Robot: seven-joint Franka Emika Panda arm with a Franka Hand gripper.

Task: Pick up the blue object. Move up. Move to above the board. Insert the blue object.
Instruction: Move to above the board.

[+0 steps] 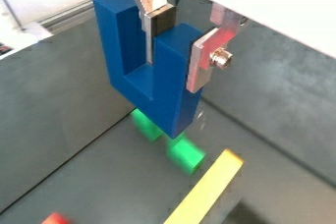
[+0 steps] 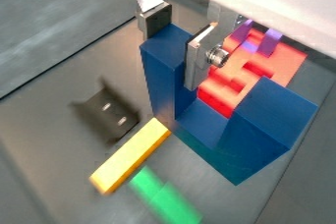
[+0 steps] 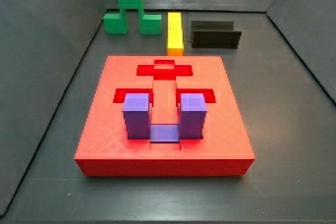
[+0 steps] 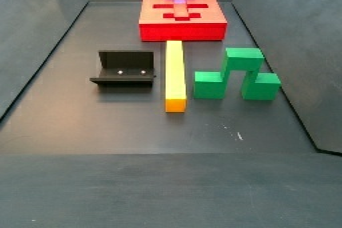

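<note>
Gripper: I see my gripper (image 1: 178, 41) only in the wrist views, up off the floor. It does not show in either side view.
Fingers: the silver plates pinch one prong of the blue object (image 1: 147, 66). One finger (image 2: 206, 59) sits on the outer face of that prong and the other is down in the slot.
Blue object: it hangs from the fingers with its two prongs up and its base down. It touches nothing under it.
Under it: I see the green stepped block (image 1: 168, 138) and the yellow bar (image 1: 207, 189) on the grey floor below, so I think I am not yet over the board.
Fixture: the dark bracket (image 2: 105, 113) stands on the floor next to the yellow bar, at 9 o'clock of it in a side view (image 4: 128, 70).
Board: the red board (image 2: 269, 63) shows past the blue object in a wrist view. In a side view (image 4: 183, 19) it lies at 12 o'clock from the yellow bar.
Purple block: it (image 3: 160, 115) stands in the board with prongs up.
Next move: I judge I must carry the blue object toward the board and keep it level.
</note>
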